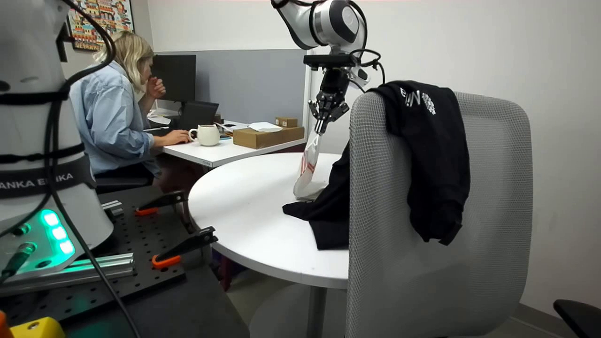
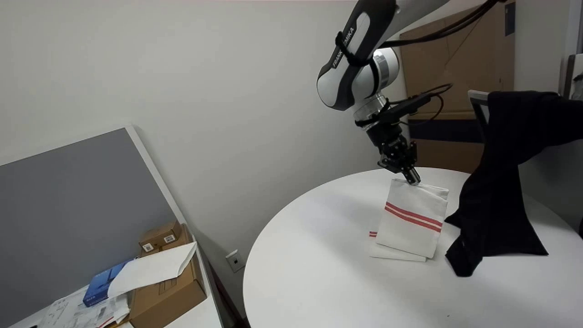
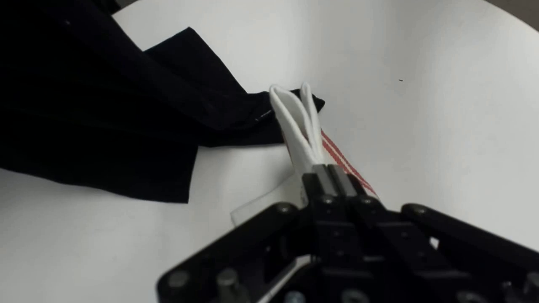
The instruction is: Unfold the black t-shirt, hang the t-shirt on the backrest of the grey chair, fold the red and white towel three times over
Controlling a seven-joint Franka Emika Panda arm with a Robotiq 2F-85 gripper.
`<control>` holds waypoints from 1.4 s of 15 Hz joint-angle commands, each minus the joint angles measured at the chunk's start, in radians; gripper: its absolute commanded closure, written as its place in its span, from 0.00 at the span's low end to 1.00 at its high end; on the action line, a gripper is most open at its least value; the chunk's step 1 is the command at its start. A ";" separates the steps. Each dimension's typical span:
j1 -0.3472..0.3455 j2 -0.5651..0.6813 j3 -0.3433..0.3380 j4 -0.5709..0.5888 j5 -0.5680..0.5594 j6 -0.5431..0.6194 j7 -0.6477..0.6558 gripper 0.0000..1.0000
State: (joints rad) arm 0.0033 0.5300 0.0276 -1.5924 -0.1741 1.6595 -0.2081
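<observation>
Black cloth t-shirt with a small white print (image 1: pixel 439 159): slung over the backrest of the light grey mesh office chair (image 1: pixel 497 197), part hanging down the side away from the round white bench (image 2: pixel 314 269), the rest falling onto it. Unfolding and hanging look done to me, if not tidily.

White cloth towel with red stripes (image 2: pixel 411 221): on the bench, just beside the t-shirt's lower end; one edge is raised, the bottom seems to rest on the surface. In the wrist view two rounded folds poke out past the grip, so it is doubled at least; I can't count the layers.

Black pincer with metal tips (image 2: pixel 412 176): clamped on the towel's raised edge, its jaws pressed close with the cloth between.

Towel step in hand: the folding, last part of the job, I'd say; which of the three folds this is I couldn't swear to.

Next for the pincer: it probably calls for carrying the pinched edge over the part lying flat, lowering it onto the cloth, then letting go gently so the layers stay put.

T-shirt beside towel: a sweep that way could drag it along; whether the two touch, I can't tell.
</observation>
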 commanded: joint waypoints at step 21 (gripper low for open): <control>0.072 0.548 -0.060 0.865 -0.037 -0.329 0.169 0.30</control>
State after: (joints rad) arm 0.0748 1.0354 -0.0237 -0.8204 -0.2146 1.3730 -0.0606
